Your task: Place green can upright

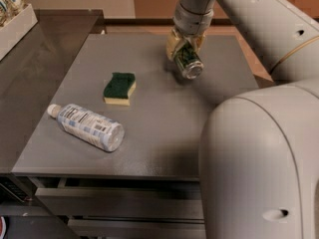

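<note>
**Grey flat surface (pixel 164 128), tilted can in grasp**

At the far side of the surface, the tool (pixel 183 45) pinches the small, dark green can (pixel 187 59) of metal. The can leans, one shiny silver end facing down and forward. Well apart lie a green-and-yellow rectangular sponge (pixel 119 87) and a clear plastic bottle with white label (pixel 85 127), on its side. Risk: released at this tilt, the can would likely topple and roll, and a loose pinch could let it slip during turning.
</note>
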